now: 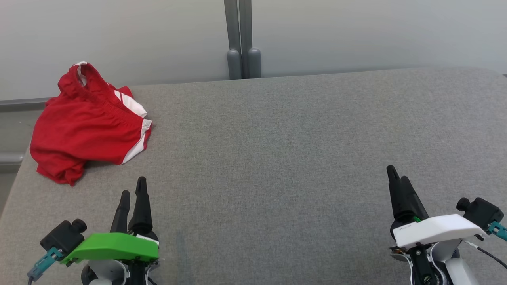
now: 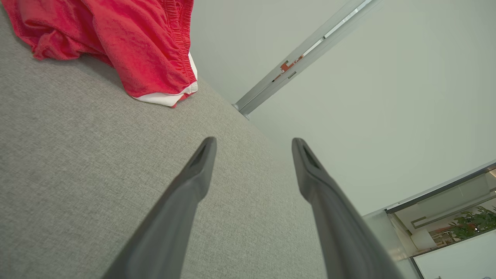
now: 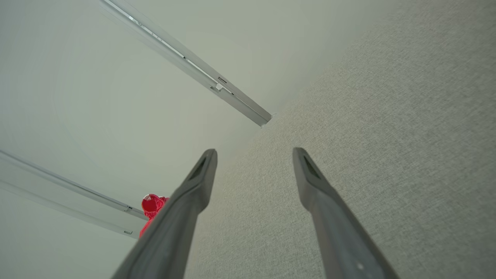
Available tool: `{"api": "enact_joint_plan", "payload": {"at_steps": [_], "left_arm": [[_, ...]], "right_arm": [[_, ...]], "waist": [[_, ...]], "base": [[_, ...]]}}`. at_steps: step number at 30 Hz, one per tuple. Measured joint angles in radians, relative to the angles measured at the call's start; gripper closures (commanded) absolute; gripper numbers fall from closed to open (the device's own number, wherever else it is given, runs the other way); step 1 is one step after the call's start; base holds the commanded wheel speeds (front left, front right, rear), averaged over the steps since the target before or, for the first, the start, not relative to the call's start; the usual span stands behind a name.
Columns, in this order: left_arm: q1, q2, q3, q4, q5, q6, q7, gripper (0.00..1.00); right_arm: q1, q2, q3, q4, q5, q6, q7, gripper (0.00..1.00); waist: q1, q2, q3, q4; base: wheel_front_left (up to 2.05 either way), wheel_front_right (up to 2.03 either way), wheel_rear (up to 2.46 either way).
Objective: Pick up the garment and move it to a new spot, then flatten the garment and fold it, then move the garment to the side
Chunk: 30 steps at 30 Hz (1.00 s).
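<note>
The garment (image 1: 89, 122) is a pair of red shorts with white side stripes, lying crumpled at the far left corner of the grey table (image 1: 277, 150). My left gripper (image 1: 134, 189) hovers near the front left, a short way in front of the garment, open and empty. In the left wrist view the garment (image 2: 128, 42) lies beyond and left of the open left gripper (image 2: 254, 145). My right gripper (image 1: 397, 174) is at the front right, far from the garment. The right wrist view has the right gripper (image 3: 254, 155) open and empty, with a bit of the garment (image 3: 152, 205) in the distance.
A pale wall with a grey vertical post (image 1: 239, 39) runs along the table's far edge. The table's left edge (image 1: 16, 178) lies close beside the garment. Grey cloth stretches between the two grippers.
</note>
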State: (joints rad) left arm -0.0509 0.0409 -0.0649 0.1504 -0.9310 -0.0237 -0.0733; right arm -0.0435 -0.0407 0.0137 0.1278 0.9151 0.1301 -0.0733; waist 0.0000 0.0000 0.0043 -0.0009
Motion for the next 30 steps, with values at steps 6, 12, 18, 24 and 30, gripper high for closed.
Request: {"api": "enact_joint_plan", "payload": {"at_steps": [6,12,18,24,30], "left_arm": [[0.007,0.0,-0.014,0.0,0.094,0.007,-0.018,0.0],[0.013,0.001,-0.028,0.002,0.211,0.011,-0.038,0.0],[0.021,0.001,-0.035,0.002,0.304,0.015,-0.053,0.0],[0.032,0.002,-0.039,0.003,0.372,0.016,-0.07,0.0],[0.035,0.002,-0.046,0.011,0.434,0.02,-0.085,0.0]], "right_arm": [[0.008,-0.001,0.014,-0.009,-0.093,0.0,-0.017,0.0],[0.014,-0.001,0.035,-0.007,-0.189,0.0,-0.036,0.0],[0.018,-0.002,0.045,0.001,-0.267,0.0,-0.053,0.0],[0.018,-0.003,0.054,0.001,-0.338,0.0,-0.069,0.0],[0.019,-0.003,0.059,-0.003,-0.404,0.0,-0.085,0.0]], "waist": [[0.0,0.0,-0.002,0.0],[0.0,0.0,-0.004,0.0],[0.0,0.0,-0.005,0.0],[0.0,0.0,-0.006,-0.002],[0.0,0.0001,-0.007,-0.003]], "base": [[0.0,0.0,0.0],[0.0,0.0,0.0],[0.0,0.0,0.0],[0.0,0.0,0.0],[0.0,0.0,0.0]]}}
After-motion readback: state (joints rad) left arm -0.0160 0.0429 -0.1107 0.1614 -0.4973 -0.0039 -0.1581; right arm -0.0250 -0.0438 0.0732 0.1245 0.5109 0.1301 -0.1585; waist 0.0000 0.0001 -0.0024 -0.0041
